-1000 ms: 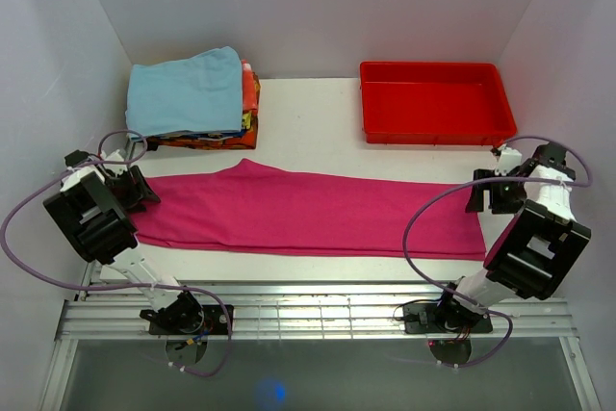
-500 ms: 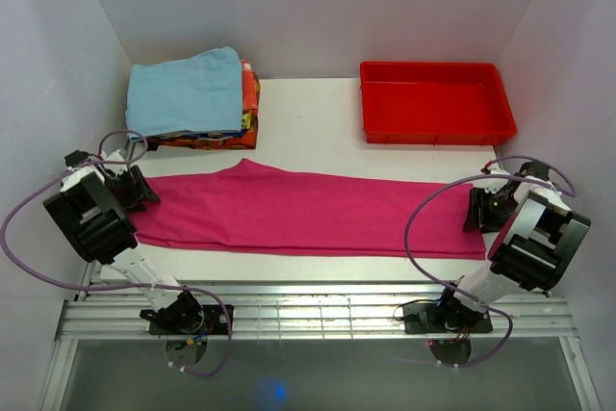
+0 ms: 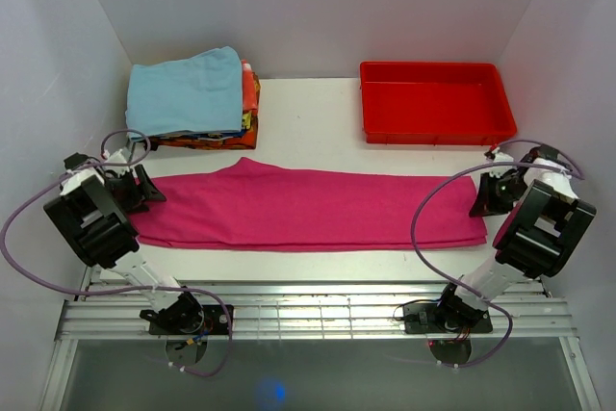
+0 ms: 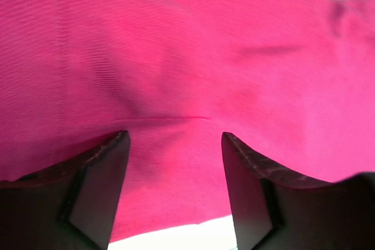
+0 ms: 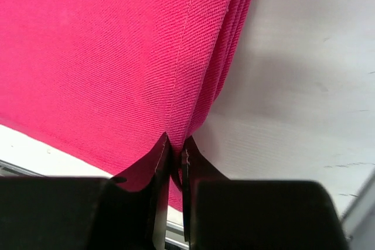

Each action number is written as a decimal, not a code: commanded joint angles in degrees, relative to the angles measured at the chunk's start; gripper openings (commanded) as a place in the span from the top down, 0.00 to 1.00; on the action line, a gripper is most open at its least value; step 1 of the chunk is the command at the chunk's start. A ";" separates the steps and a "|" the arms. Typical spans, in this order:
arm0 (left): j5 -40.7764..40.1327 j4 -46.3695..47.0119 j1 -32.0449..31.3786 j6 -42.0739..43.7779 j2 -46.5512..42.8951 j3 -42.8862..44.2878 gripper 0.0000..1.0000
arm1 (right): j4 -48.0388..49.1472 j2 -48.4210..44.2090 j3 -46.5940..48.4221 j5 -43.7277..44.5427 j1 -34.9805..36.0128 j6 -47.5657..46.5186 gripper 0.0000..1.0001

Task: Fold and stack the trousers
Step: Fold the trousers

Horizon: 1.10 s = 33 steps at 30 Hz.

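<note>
The magenta-pink trousers [image 3: 308, 209] lie flat and long across the middle of the table, folded lengthwise. At their left end my left gripper [image 3: 146, 190] sits low over the cloth. In the left wrist view it [image 4: 174, 139] is open, its two dark fingers [image 4: 102, 168] astride the trousers [image 4: 176, 57] near their edge. My right gripper [image 3: 485, 201] is at the trousers' right end. In the right wrist view it [image 5: 174, 144] is shut on the layered edge of the trousers [image 5: 117, 57], with cloth pinched between the tips.
A pile of folded clothes topped by a light blue cloth [image 3: 188, 93] stands at the back left. A red plastic tray [image 3: 435, 103] stands at the back right. White walls close in on both sides, and a metal rail [image 3: 318, 310] runs along the near edge.
My right gripper has moved in onto the trousers' right end and shut on the edge. The left gripper has opened a little wider and hardly shifted.
</note>
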 commanded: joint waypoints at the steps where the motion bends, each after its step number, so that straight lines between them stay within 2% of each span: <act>1: 8.46 -3.53 -0.61 4.86 -6.68 -0.53 0.25 | -4.68 -3.53 9.13 -2.70 -2.01 -2.48 0.92; 4: 10.40 -5.02 -0.70 6.71 -10.81 0.34 0.15 | -8.46 -3.27 14.58 -1.73 -3.77 -5.21 0.92; 5: 10.58 -5.20 -0.62 7.15 -11.78 0.69 0.02 | -10.12 -3.35 15.65 -1.29 -4.04 -6.61 0.92; 9: 12.51 -6.87 -0.70 9.61 -16.43 2.72 0.02 | -13.56 -4.32 20.84 -2.68 -4.22 -8.82 0.92; 12: 14.00 -6.96 -0.88 11.46 -19.34 1.58 0.02 | -18.11 -4.23 24.71 -8.83 -2.03 -7.77 0.92; 15: 13.83 -6.78 -1.40 11.82 -19.96 -1.49 0.02 | -19.02 -5.11 24.64 -16.83 3.32 -4.27 0.92; 16: 13.65 -6.87 -1.49 11.81 -19.79 -2.98 0.02 | -18.49 -5.63 23.93 -20.67 7.17 -3.03 0.92; 18: 13.30 -5.91 -1.58 11.64 -19.34 -4.74 0.02 | -15.43 -7.74 20.87 -23.42 11.75 0.83 0.92; 19: 12.69 -5.21 -1.67 11.12 -19.43 -7.10 0.02 | -10.89 -8.44 19.63 -24.74 17.00 5.81 0.92; 21: 10.59 -1.88 -2.72 9.63 -19.96 -9.40 0.02 | -5.42 -10.20 17.26 -24.67 22.56 11.11 0.92; 22: 9.36 -1.17 -3.07 9.53 -20.05 -10.45 0.02 | 0.61 -10.73 14.55 -24.75 27.63 16.27 0.92; 24: 7.77 2.07 -3.95 8.66 -21.01 -13.62 0.02 | 7.23 -11.53 11.72 -23.97 32.32 21.48 0.92; 25: 6.81 2.96 -4.30 8.13 -21.19 -14.59 0.02 | 13.35 -11.61 9.45 -22.22 37.56 23.68 0.92; 28: 4.16 4.90 -5.10 7.69 -20.14 -17.32 0.02 | 20.69 -9.60 7.06 -18.44 45.40 31.24 0.92; 33: 2.23 4.47 -5.19 6.11 -13.73 -17.15 0.02 | 31.14 0.24 6.70 -16.06 53.16 39.76 0.92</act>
